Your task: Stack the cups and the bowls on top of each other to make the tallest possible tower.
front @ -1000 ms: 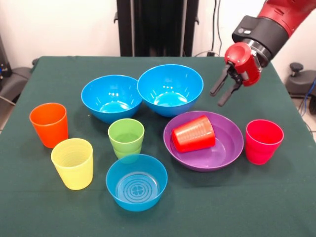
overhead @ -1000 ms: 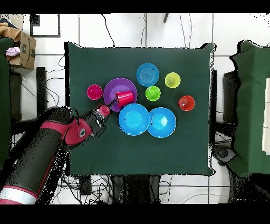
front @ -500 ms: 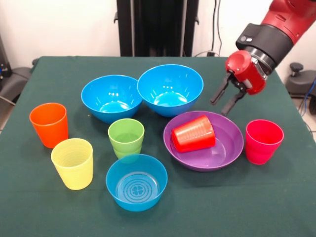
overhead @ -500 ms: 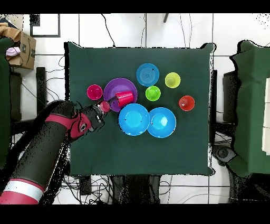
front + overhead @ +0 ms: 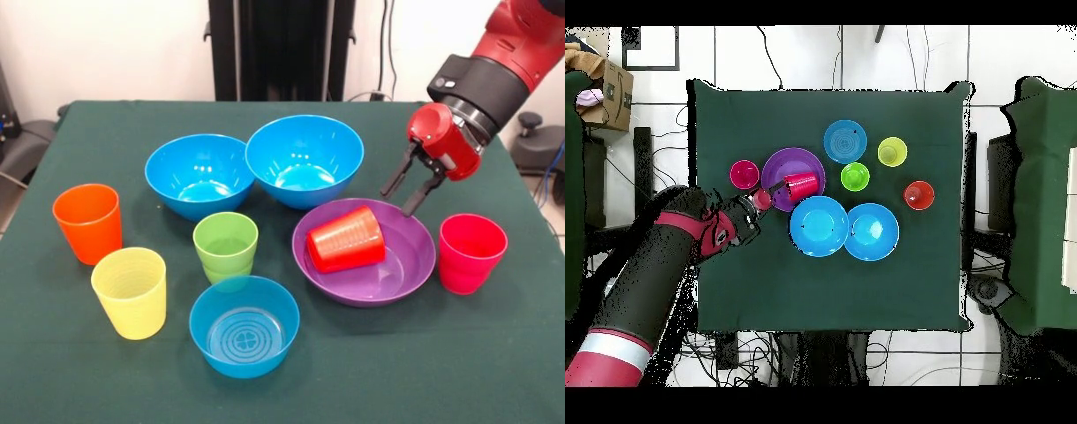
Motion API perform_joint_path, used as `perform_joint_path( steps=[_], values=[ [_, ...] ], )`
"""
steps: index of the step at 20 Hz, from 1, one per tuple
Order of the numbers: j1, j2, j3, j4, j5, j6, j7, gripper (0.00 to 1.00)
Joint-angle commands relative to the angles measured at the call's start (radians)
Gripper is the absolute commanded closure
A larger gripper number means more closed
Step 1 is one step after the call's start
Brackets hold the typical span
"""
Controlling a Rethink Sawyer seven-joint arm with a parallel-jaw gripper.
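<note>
The red cup (image 5: 346,238) is seen lying on its side inside the purple bowl (image 5: 408,262), its long axis level, with the mouth toward the bowl's right rim in the front view. The gripper (image 5: 404,188) is held just above the bowl's far rim, jaws apart and empty.

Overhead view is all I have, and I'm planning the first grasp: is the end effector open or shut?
Observer: Open and empty. In the front view the end effector has its fingers spread.
Operator: Is the red cup upright?
Observer: No. The red cup lies on its side inside the purple bowl.
Operator: Is the end effector touching that cup?
Observer: No. It hangs by the bowl's far rim, with a gap to the cup.
</note>
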Motion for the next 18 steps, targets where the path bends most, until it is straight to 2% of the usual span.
perform_joint_path(
  steps=[1,5,18],
  values=[
    [-0.044,0.006,0.075,-0.053,0.052,0.069,0.066,0.00],
    [-0.089,-0.041,0.101,-0.020,0.033,0.056,-0.034,0.00],
    [-0.116,-0.027,0.103,-0.057,0.003,0.043,-0.048,0.00]
  ],
)
